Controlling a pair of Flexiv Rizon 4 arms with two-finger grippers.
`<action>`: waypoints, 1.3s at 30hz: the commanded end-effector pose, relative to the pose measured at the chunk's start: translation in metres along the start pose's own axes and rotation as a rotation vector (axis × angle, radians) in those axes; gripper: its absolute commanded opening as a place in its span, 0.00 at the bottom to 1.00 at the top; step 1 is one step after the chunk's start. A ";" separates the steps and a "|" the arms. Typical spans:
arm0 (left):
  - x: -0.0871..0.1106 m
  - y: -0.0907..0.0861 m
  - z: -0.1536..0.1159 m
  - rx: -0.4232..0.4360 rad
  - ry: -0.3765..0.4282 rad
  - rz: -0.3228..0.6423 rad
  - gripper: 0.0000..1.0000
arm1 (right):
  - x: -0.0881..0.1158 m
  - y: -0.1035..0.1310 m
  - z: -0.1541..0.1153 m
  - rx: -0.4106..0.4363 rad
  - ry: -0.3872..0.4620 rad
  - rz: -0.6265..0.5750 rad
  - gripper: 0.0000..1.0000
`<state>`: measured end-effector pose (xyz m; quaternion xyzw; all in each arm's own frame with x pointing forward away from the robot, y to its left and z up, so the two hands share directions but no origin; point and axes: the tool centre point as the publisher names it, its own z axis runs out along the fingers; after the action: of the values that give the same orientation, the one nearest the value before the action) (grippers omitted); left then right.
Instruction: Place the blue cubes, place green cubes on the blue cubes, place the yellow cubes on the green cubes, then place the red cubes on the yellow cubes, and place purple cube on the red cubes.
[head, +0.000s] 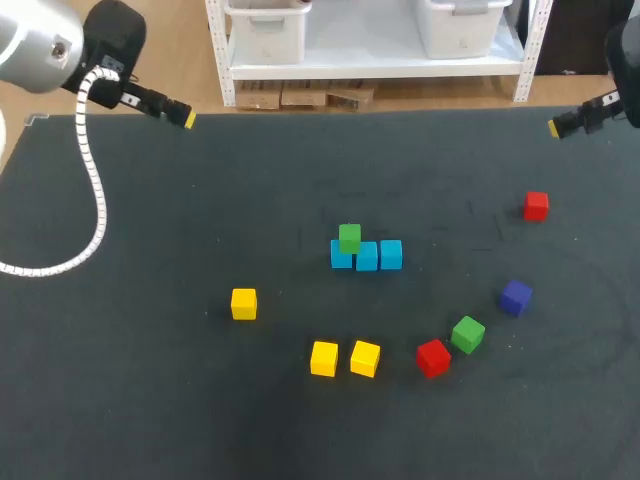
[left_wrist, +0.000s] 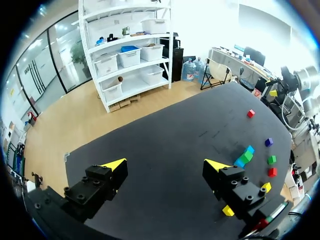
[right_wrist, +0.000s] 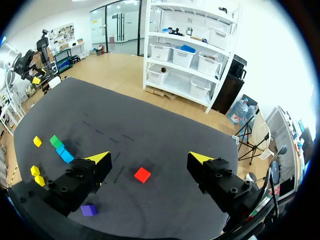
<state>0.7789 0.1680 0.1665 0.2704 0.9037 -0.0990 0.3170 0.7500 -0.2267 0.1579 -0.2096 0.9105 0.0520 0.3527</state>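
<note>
We are early on — three blue cubes (head: 366, 256) sit in a row at the frame's middle, with one green cube (head: 349, 237) atop the leftmost. A second green cube (head: 467, 333), three yellow cubes (head: 323, 358), two red cubes (head: 433, 357) and the purple cube (head: 516, 297) lie loose around them. Our left gripper (left_wrist: 165, 165) and right gripper (right_wrist: 149, 157) — at the upper corners — gape wide, empty.

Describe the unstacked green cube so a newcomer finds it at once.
Start at the blue cubes mid-table. Nearer the robot, to its right, is an arc of loose cubes. The loose green cube sits between a red cube and the purple cube; the other green cube rides on blue.
</note>
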 end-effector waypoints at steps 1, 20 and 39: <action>0.000 0.001 0.000 0.002 -0.001 0.001 1.00 | 0.002 0.002 0.001 0.010 -0.008 0.001 1.00; 0.000 0.001 0.000 0.002 -0.001 0.001 1.00 | -0.010 0.045 0.001 -0.083 0.151 -0.230 1.00; 0.000 0.001 0.000 0.002 -0.001 0.001 1.00 | 0.019 0.122 -0.022 -0.232 0.281 -0.656 1.00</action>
<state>0.7787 0.1678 0.1671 0.2702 0.9041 -0.0983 0.3162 0.6791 -0.1306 0.1535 -0.5163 0.8224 -0.0312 0.2368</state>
